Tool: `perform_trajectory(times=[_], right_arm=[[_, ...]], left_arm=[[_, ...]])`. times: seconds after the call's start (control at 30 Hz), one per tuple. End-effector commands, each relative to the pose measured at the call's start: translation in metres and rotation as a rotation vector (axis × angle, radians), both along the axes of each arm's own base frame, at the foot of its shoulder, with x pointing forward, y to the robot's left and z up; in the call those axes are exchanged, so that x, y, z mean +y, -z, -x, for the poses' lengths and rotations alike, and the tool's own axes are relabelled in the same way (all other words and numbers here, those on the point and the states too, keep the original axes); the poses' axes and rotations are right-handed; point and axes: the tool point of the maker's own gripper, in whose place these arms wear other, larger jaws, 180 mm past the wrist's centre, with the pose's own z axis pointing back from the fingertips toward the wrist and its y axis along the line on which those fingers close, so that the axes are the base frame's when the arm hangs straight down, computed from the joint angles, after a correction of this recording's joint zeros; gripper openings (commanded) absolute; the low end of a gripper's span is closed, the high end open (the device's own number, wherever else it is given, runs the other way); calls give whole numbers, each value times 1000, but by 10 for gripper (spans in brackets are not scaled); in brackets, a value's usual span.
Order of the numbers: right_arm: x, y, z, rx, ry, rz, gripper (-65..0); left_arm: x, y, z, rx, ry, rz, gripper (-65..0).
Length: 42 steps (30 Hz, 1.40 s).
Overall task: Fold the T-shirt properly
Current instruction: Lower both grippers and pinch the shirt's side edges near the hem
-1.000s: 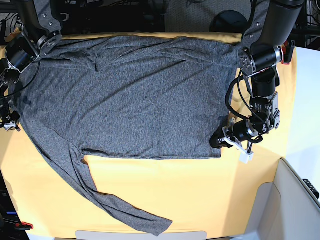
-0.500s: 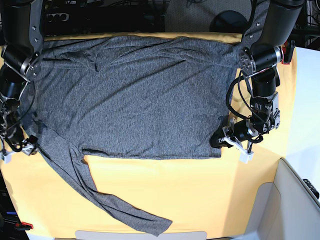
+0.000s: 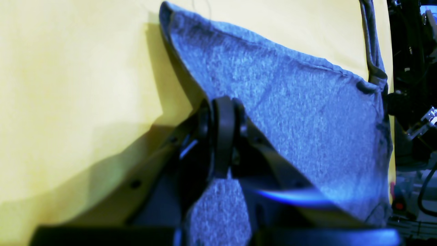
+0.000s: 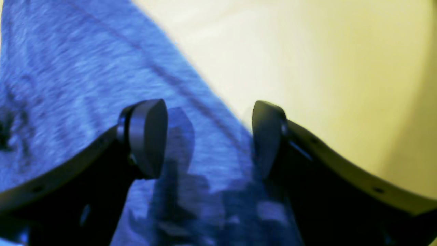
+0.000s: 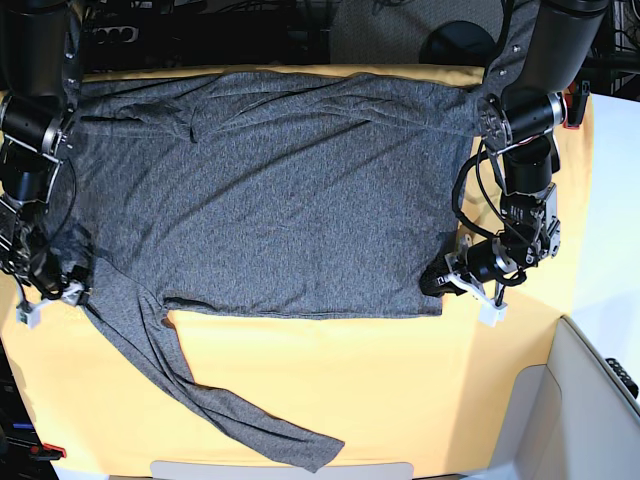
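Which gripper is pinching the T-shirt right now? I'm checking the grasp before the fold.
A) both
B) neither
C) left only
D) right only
C: the left gripper is shut on the T-shirt hem corner, while the right gripper stands open over the cloth.

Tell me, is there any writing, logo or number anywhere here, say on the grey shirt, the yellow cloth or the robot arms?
None can be read.
T-shirt: plain mottled grey, no print or visible label.
Yellow table cloth: blank.
Both arms: black housings with no legible markings in these views; anything on them is too small or blurred to make out.
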Motion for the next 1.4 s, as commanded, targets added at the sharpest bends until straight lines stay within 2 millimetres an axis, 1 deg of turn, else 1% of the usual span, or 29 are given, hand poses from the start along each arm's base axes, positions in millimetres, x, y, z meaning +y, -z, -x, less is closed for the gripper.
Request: perform_trajectory(times=[0.0,0.07,0.13,0.23,0.37,0.4,0.47,0.67,0.77,0.83,1.03,1.1,1.2,1.27,1.33,1.37], right_arm=[[-19,-28,-10,-90,41,10,-260],[-28,-25,-3,-93,72,-6,-260],[-28,-19,2,-81,77,-10,-260],[-24,-5,11,-50,71,-14,-260],[-3,12,13,-29,44,-43,-260],[-1,14,13,-27,42,-45,-260],[8,18,11,-26,32,-58,-260],[15,21,11,-22,24,-67,-261],[22,24,9,-21,16,-78,-267],[24,25,9,-19,15,-80,-310],[26,25,8,-22,13,-81,-544],[25,26,9,-23,13,-79,-589],[24,29,12,-20,13,-72,-599],[20,16,8,-55,5,-39,-600],[15,11,14,-72,-6,6,-600],[14,4,14,-92,-16,32,-600]], left_arm=[[6,-8,-6,-17,6,-21,-649],[6,-7,-5,-16,6,-21,-649],[6,-7,-5,-16,6,-21,-649],[6,-7,-5,-14,7,-21,-649],[6,-7,-4,-12,9,-21,-649],[5,-7,-4,-11,10,-21,-649],[5,-7,-4,-11,10,-21,-649],[5,-6,-4,-10,11,-21,-649],[5,-6,-4,-10,11,-21,-649],[5,-6,-4,-10,11,-21,-649],[5,-6,-4,-10,11,-21,-649],[5,-6,-4,-10,11,-21,-649],[5,-7,-5,-15,9,-20,-649],[5,-8,-5,-19,10,-21,-649],[5,-8,-5,-23,11,-21,-649],[6,-10,-6,-28,10,-24,-649]])
